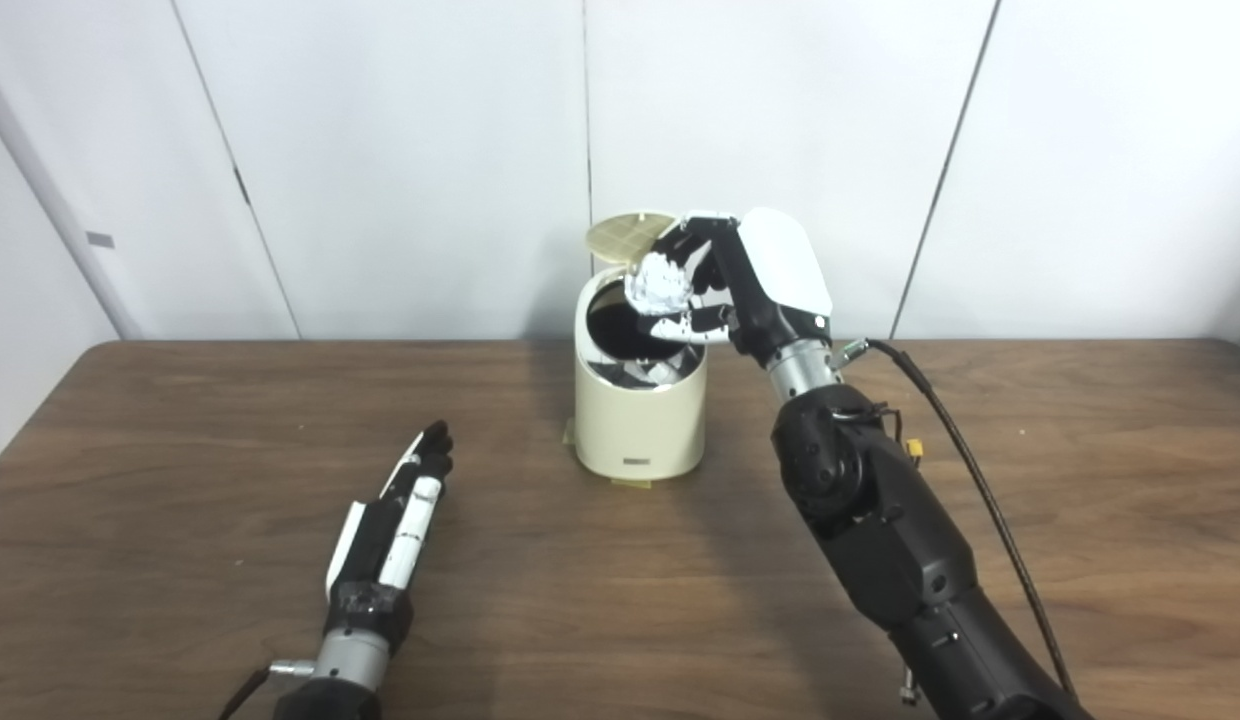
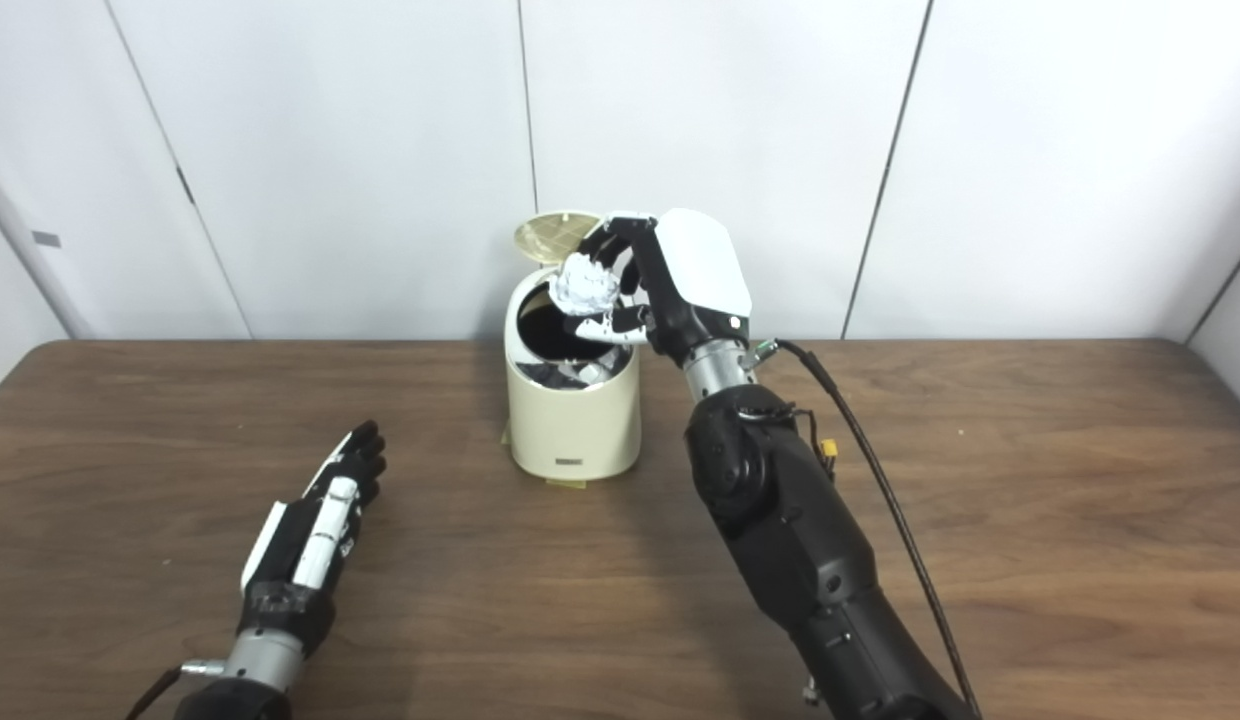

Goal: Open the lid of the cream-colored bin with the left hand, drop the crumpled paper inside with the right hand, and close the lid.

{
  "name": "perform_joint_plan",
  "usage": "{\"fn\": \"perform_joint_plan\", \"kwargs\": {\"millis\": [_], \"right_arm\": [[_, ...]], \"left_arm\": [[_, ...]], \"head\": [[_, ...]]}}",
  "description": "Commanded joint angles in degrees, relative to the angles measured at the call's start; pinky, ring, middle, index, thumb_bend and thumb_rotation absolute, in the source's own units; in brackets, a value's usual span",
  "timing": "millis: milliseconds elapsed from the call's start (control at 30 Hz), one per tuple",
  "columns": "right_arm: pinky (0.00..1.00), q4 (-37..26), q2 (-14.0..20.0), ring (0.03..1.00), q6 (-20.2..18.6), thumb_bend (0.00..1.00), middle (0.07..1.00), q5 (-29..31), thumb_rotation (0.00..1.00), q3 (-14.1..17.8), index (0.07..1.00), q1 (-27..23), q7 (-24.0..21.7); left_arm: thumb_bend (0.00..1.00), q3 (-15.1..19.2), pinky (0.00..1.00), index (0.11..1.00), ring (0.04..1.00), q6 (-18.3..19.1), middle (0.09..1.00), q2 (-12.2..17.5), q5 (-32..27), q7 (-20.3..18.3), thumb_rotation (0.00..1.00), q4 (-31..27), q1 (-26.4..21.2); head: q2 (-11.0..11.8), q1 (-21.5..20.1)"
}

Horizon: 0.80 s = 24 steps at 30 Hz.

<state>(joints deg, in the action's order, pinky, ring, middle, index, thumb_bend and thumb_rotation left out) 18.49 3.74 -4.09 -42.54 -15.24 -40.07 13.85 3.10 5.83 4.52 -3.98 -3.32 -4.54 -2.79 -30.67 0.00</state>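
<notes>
A humanoid's right hand [image 1: 715,285] hovers over the mouth of the cream-colored bin [image 1: 640,420], fingers clasped around the crumpled paper [image 1: 658,282], which sits just above the dark opening at the rim's 1 o'clock side. The bin stands near the middle of the wooden table [image 1: 1080,480], toward the far wall, its round lid [image 1: 628,236] tipped up and back at 12 o'clock, so the opening step looks done. The left hand [image 1: 408,500] is held edge-on above the tabletop at roughly 8 o'clock from the bin, well apart from it, fingers stretched out and grasping nothing. Something pale already shows inside the bin, though what it is cannot be made out. By the look of things, the drop is the step in hand: the next move calls for the right hand to loosen its fingers so the paper falls cleanly into the opening, then withdraw clear of the raised lid so it can be closed
</notes>
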Motion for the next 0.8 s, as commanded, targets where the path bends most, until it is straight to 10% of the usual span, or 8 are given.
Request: {"fn": "perform_joint_plan", "kwargs": {"millis": [0,767], "right_arm": [[0.32,-0.4,-0.5,0.385,1.3,0.5,0.51,0.3,0.0,0.2,0.523,-3.9,1.8],[0.32,1.4,-1.6,0.392,0.2,0.5,0.507,1.2,0.0,-2.1,0.521,-3.2,0.6]], "left_arm": [[0.58,-0.8,0.99,1.0,0.979,0.7,0.969,-0.3,0.3,-0.3,0.82,-0.8,-0.2],[0.59,-1.3,0.98,1.0,0.984,2.0,0.977,-0.1,0.8,0.4,0.82,-2.4,0.4]], "head": [[-0.2,0.1],[-1.6,-0.1]]}}
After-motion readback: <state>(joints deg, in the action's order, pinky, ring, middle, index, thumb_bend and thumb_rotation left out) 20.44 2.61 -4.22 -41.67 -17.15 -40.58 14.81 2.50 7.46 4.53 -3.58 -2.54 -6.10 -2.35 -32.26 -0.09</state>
